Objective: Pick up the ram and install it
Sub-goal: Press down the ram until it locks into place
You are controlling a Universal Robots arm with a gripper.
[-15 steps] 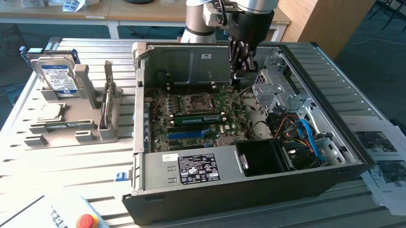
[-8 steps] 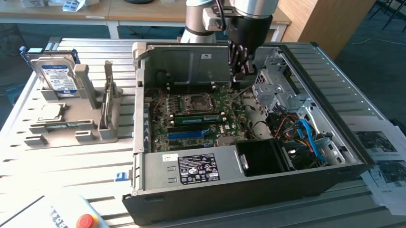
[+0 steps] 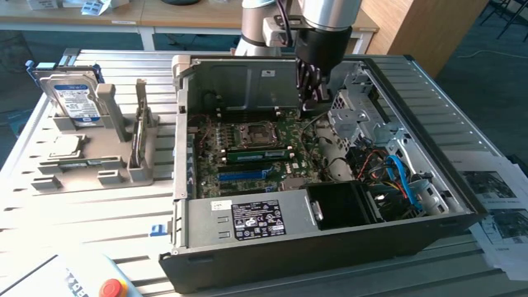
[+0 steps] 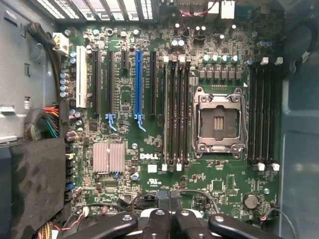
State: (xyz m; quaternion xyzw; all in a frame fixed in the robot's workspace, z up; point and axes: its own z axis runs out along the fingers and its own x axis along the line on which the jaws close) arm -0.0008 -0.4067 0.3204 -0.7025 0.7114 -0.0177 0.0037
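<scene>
Your gripper hangs clenched, empty, inside the case; ram at its 7 o'clock looks set in its slot. Install isn't done yet; pressing the ram home calls for straight descent.

I'm working in what looks like a robotics lab: slotted aluminium workbench, opened computer case, emergency-stop button, desks behind.
</scene>
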